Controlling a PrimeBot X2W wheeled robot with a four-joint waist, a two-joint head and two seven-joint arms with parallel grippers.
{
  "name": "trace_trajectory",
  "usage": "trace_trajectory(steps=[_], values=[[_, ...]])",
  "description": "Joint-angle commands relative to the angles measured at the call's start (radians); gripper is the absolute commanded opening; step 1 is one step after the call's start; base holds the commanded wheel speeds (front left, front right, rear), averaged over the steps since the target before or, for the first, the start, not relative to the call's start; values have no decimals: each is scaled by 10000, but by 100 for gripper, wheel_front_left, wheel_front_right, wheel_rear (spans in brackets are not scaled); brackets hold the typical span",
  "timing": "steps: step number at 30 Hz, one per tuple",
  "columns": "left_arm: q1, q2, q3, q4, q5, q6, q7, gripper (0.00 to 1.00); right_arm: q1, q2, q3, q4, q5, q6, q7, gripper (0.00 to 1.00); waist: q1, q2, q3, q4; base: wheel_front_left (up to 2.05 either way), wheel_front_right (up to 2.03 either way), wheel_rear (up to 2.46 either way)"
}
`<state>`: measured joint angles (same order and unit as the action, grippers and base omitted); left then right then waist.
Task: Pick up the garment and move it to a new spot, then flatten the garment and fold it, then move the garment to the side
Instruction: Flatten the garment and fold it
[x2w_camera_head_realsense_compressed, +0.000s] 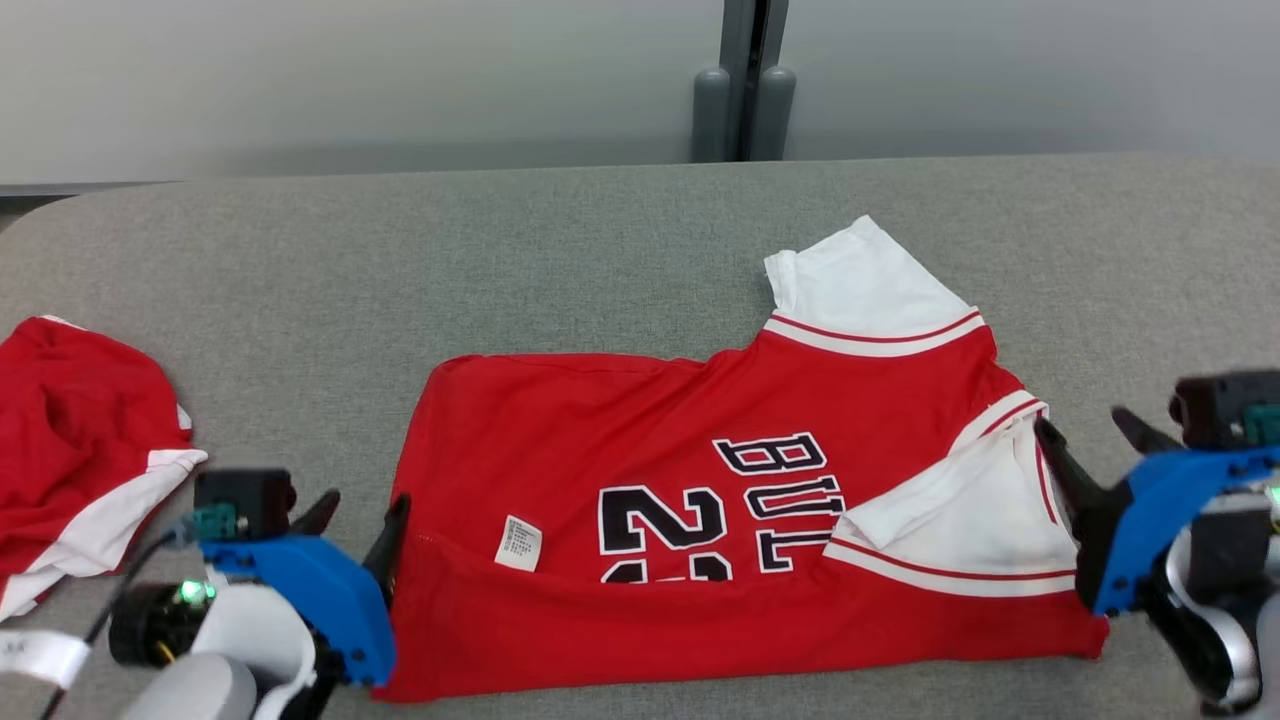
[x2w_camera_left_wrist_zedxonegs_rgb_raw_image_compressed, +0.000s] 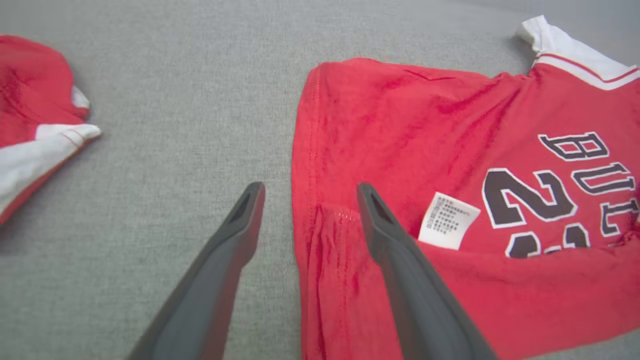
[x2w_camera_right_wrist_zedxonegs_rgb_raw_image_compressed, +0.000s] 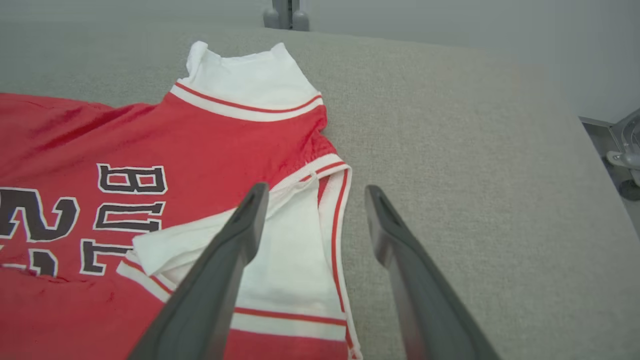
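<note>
The garment is a red jersey with white sleeves and black lettering, lying on the grey table. Its near strip is folded up over the print, and a white care label shows at the fold. My left gripper stands open at the jersey's left edge; in the left wrist view that gripper straddles the hem of the garment with nothing pinched. My right gripper stands open at the right edge; in the right wrist view it hovers over the white sleeve and its red trim.
A second red and white garment lies crumpled at the table's left, also seen as a red heap in the left wrist view. A grey post stands behind the table. The table's right edge drops to the floor.
</note>
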<state>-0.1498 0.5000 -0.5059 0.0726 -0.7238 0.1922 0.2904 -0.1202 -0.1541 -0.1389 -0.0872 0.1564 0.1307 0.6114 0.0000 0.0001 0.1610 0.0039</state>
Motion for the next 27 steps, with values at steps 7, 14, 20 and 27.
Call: trace_trajectory(steps=[7,14,20,27], values=[[-2739,678,226,462,-563,-1093,1913,100,-3388,-1104,2150,733,1199,-1,1079,100,0,-1,713,-484,0,0,0],[-4500,747,471,1395,-1409,-1641,3341,100,-5871,-1174,3430,2574,2020,1,1042,100,0,-1,1481,-863,0,0,0],[-5584,893,214,2084,-1516,-1719,4706,100,-7496,-977,4164,4113,2241,1,453,100,0,-1,2041,-1118,0,0,0],[-6033,920,-77,2457,-1462,-1739,5396,100,-8396,-831,4628,5270,2396,1,-285,100,0,-1,2424,-1311,0,0,0]])
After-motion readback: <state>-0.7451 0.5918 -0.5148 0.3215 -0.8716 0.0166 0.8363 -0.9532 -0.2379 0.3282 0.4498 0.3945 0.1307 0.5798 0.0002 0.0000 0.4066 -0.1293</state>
